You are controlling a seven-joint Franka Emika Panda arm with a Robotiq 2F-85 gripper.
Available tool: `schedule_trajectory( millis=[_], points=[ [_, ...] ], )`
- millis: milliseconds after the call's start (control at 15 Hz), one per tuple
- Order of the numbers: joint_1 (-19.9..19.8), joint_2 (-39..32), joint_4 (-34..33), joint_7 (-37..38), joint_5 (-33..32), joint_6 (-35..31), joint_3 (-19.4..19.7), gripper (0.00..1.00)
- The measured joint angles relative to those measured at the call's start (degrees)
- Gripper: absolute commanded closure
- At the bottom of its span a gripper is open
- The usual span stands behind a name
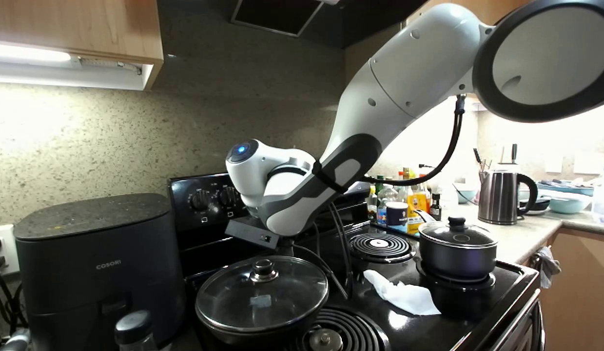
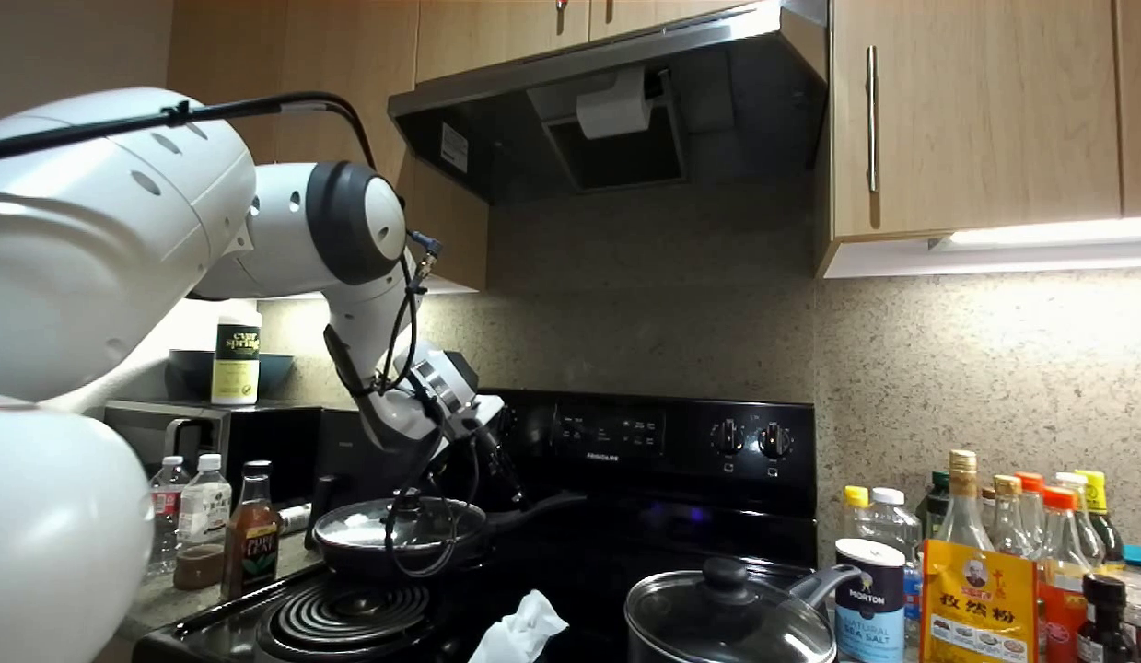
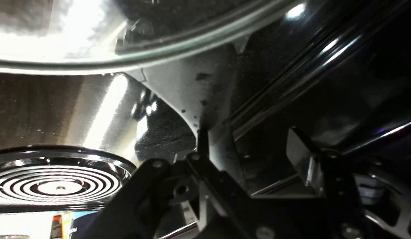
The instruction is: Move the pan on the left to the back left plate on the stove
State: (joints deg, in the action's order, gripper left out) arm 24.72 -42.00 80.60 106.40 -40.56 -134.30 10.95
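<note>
The wide dark pan with its glass lid shows in both exterior views [image 1: 263, 297] [image 2: 367, 529], at the stove's left side, behind the front left ring [image 1: 365, 331]. Its lid fills the top of the wrist view [image 3: 76, 33]. The pan's long handle [image 2: 556, 502] points toward the stove's back panel. The back left plate does not show; the pan and arm block that area. My gripper [image 3: 248, 144] is open above the handle [image 3: 192, 86]. In the wrist view the left finger overlaps the handle's edge, and the right finger stands apart. Contact cannot be told.
A smaller lidded pot [image 1: 457, 258] stands front right. The back right ring [image 1: 379, 246] and white paper [image 1: 404, 292] are nearby. An air fryer [image 1: 97, 268] stands left. Cables [image 1: 343, 263] hang by the arm. Bottles and a salt can [image 2: 869, 594] stand right. A hood [image 2: 496, 138] is overhead.
</note>
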Motion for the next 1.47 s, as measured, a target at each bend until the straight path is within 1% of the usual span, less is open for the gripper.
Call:
schedule_trajectory(
  millis=[67,133,267,533,800,1133,1200,1267,1400,1467],
  points=[
    [-0.18,0.00,-0.09,-0.15,-0.02,0.02,-0.29,0.26],
    [-0.19,-0.01,-0.09,-0.15,-0.02,0.02,-0.30,0.01],
    [-0.30,-0.01,-0.09,-0.18,-0.02,0.02,-0.52,0.00],
    [-1.17,1.02,1.21,-1.96,0.04,-0.03,-2.51,0.00],
    [-2.67,3.91,5.41,-3.77,0.88,-0.02,-5.02,0.00],
    [-4.51,6.69,10.99,-7.00,4.55,0.02,-6.81,0.00],
    [-4.90,7.08,11.69,-7.74,5.31,0.00,-7.02,0.10],
    [-5.32,7.32,12.02,-8.81,6.21,-0.12,-7.28,0.26],
    [-6.08,7.47,12.04,-11.27,8.22,-0.29,-7.65,0.38],
    [-6.28,7.47,12.04,-12.00,8.86,-0.34,-7.66,0.46]
  ],
)
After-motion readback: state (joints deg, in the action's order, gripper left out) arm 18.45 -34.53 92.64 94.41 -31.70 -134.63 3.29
